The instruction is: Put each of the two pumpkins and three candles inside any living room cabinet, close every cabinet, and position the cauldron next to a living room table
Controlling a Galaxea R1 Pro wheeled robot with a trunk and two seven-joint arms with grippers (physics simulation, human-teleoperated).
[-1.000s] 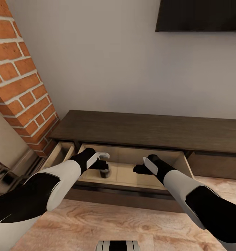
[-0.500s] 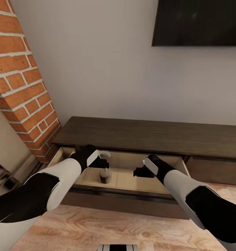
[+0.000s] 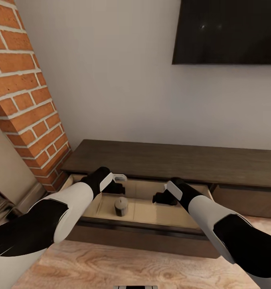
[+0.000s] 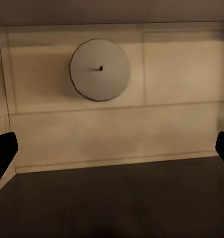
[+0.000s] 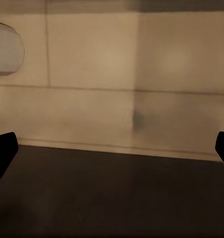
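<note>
left wrist view: candle (image 4: pixel 100 70) stands upright on the open cabinet (image 3: pixel 167 158) drawer floor, below and apart from your left gripper (image 3: pixel 118 187) | both jaw pairs spread, empty | right gripper (image 3: pixel 157 197) farther off

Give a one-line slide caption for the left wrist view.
Candle standing on the beige floor of the open cabinet drawer, seen from above between the left gripper's spread jaws.

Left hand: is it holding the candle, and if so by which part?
Nothing is held. The left hand is open above the candle, which stands free on the drawer floor.
</note>
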